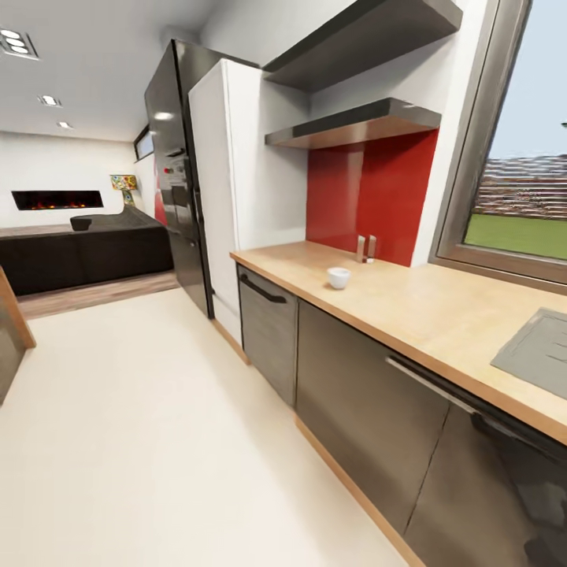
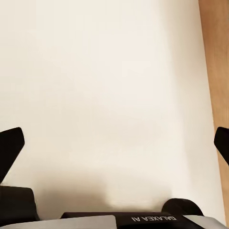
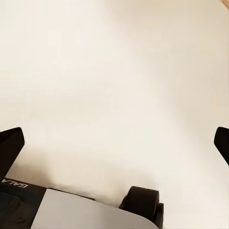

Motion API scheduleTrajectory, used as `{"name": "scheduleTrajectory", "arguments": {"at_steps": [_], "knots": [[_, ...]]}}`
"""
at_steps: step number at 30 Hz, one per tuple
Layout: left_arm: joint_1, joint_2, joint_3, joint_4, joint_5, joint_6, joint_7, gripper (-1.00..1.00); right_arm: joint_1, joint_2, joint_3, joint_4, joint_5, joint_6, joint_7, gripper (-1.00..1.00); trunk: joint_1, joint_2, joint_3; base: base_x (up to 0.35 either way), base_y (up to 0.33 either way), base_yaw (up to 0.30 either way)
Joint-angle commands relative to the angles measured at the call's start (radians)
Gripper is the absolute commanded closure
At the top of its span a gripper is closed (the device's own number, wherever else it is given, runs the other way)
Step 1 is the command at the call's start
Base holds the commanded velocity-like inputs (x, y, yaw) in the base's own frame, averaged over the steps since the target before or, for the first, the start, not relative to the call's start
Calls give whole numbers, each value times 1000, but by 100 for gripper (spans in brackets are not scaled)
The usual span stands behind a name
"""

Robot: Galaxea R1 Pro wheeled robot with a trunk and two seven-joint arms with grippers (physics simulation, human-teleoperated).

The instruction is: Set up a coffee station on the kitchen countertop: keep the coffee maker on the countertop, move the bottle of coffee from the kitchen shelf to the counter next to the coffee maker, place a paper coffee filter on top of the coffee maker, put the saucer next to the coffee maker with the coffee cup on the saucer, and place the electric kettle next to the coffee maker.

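One pale cream floor (image 1: 142, 441) takes up most of the head view, running back to a dark lounge with one lit fireplace (image 1: 57, 200). One long kitchen countertop (image 1: 409, 307), light wood-look, runs along the right over glossy dark grey cabinets (image 1: 370, 425); two cabinet handles show. One tall black fridge (image 1: 177, 173) stands at the counter's far end beside one white tall unit (image 1: 224, 197). Two dark wall shelves (image 1: 358, 122) hang above one red backsplash (image 1: 370, 193). One window (image 1: 520, 205) on the right. One grey sink (image 1: 539, 350) is set into the counter near the right edge.

One coffee cup (image 1: 339, 277), small and white, sits on the counter alone, well apart from the sink, nothing blocking it. Behind it, against the backsplash, two small upright pale pieces (image 1: 366, 248), too small to identify.

Left gripper (image 2: 117, 143): two black fingertips (image 2: 12, 143) spread wide, empty, over bare floor with a wood strip at one edge. Right gripper (image 3: 117, 140): fingertips (image 3: 10, 140) also spread wide, empty, over bare floor.
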Motion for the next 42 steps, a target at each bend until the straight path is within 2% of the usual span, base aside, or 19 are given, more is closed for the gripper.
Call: {"name": "scheduleTrajectory", "arguments": {"at_steps": [1, 18, 42], "knots": [[0, 0, -8, 0, 10, 3, -3, -100, -1, 1, -8, 0, 11, -8, 6, -100, 0, 0, -1, 249, 230, 9], [0, 0, -8, 0, 10, 3, -3, -100, -1, 1, -8, 0, 11, -8, 6, -100, 0, 0, -1, 246, 231, 1], [0, 0, -8, 0, 10, 3, -3, -100, -1, 1, -8, 0, 11, -8, 6, -100, 0, 0, -1, 186, 255, 0]]}}
